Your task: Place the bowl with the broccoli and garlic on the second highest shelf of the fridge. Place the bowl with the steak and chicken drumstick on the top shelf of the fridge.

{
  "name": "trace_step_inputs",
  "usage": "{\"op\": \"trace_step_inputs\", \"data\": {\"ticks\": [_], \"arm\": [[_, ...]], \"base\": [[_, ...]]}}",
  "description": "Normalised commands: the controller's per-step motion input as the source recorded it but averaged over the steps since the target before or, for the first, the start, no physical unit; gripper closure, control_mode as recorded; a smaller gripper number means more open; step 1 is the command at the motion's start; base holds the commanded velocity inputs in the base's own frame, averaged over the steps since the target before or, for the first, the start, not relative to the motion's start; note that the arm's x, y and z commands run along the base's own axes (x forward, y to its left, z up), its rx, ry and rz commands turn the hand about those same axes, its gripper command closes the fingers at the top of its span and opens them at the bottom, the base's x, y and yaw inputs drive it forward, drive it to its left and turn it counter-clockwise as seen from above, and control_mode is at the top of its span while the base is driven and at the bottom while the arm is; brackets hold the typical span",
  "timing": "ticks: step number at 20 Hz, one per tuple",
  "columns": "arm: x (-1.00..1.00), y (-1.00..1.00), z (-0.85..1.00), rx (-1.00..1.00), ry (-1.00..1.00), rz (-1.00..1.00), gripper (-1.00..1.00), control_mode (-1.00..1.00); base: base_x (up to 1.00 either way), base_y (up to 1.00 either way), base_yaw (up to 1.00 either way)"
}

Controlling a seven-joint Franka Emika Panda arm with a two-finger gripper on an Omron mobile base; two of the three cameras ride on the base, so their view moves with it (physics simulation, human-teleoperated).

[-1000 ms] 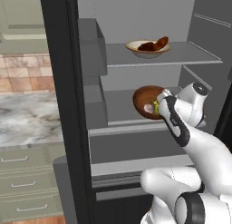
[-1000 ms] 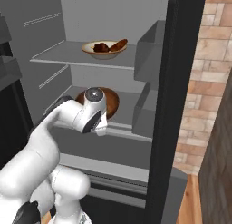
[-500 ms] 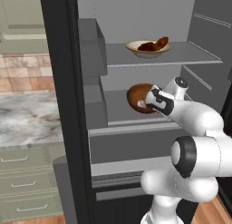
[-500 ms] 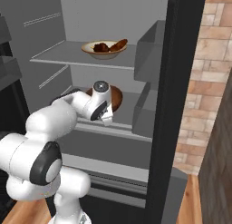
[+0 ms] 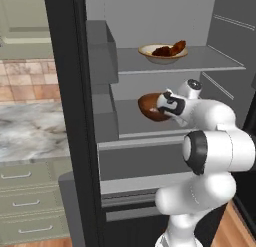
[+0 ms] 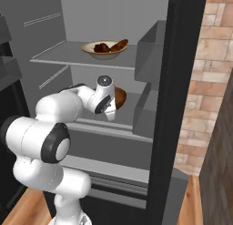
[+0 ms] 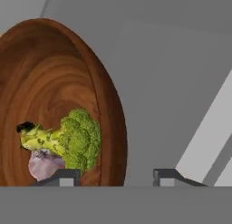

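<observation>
While the gripper (image 7: 113,175) is sitting with its fingers apart on either side of the wooden bowl's (image 7: 54,105) rim, gripping nothing, the bowl is resting on the second shelf (image 5: 131,127) with broccoli (image 7: 77,139) and garlic (image 7: 43,164) inside, and any sideways drift in pulling out is risking a finger catching the rim and dragging the bowl off the edge

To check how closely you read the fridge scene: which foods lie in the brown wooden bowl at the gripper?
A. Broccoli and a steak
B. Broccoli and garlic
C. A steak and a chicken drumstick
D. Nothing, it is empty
B: the hand view shows a green broccoli floret and a pale garlic bulb lying inside the wooden bowl.
</observation>
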Motion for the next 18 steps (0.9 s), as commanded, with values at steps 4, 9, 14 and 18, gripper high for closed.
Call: {"op": "trace_step_inputs", "data": {"ticks": [4,9,14,18], "arm": [[-1.00,0.03,0.96,0.00,-0.02,-0.08,-1.00,-1.00],[-1.00,0.28,0.92,-0.05,-0.11,-0.01,-1.00,-1.00],[-1.00,0.37,0.13,-0.13,-0.24,0.00,-1.00,-1.00],[-1.00,0.25,0.07,-0.10,-0.21,0.00,-1.00,-1.00]], "base": [[0.00,0.00,0.00],[0.00,0.00,0.00],[0.00,0.00,0.00],[0.00,0.00,0.00]]}}
